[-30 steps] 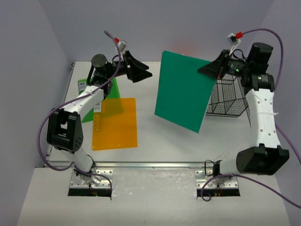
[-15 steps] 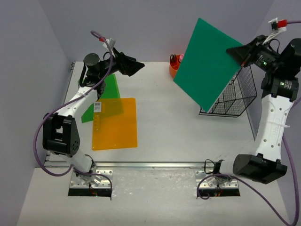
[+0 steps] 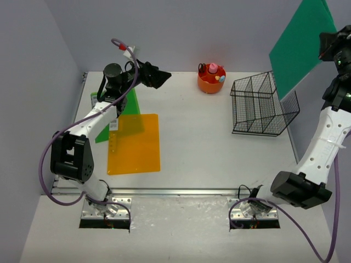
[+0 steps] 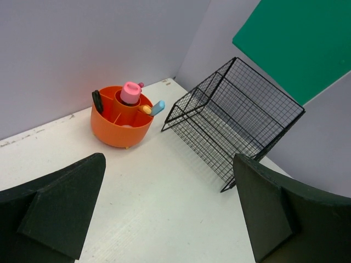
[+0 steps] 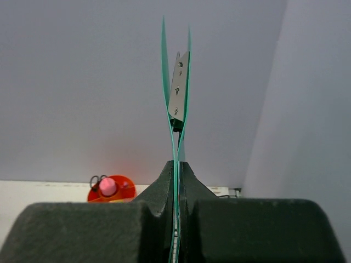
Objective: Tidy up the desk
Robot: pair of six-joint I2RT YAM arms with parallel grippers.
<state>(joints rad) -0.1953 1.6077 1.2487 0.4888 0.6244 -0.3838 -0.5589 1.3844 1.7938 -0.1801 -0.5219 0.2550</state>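
Observation:
The desk [image 3: 208, 148] is a white tabletop. My right gripper [image 3: 328, 48] is raised high at the far right, shut on one edge of a large green folder [image 3: 299, 46]. The folder hangs in the air above and behind the black wire basket [image 3: 263, 107]. The right wrist view shows the folder [image 5: 174, 148] edge-on, pinched between the gripper [image 5: 176, 167] fingers. My left gripper [image 3: 159, 76] hovers open over the desk's back left with nothing in it. Its wrist view [image 4: 169, 164] looks toward the basket [image 4: 236, 120].
An orange folder [image 3: 134, 143] lies flat at the left, partly over a second green folder [image 3: 123, 109]. An orange round holder [image 3: 211, 80] with pens and scissors stands at the back centre, also in the left wrist view [image 4: 120, 118]. Lavender walls surround the desk.
The right arm has swung the green folder from the desk's middle up and to the right, above the basket. The left gripper has drawn back slightly and stays open.

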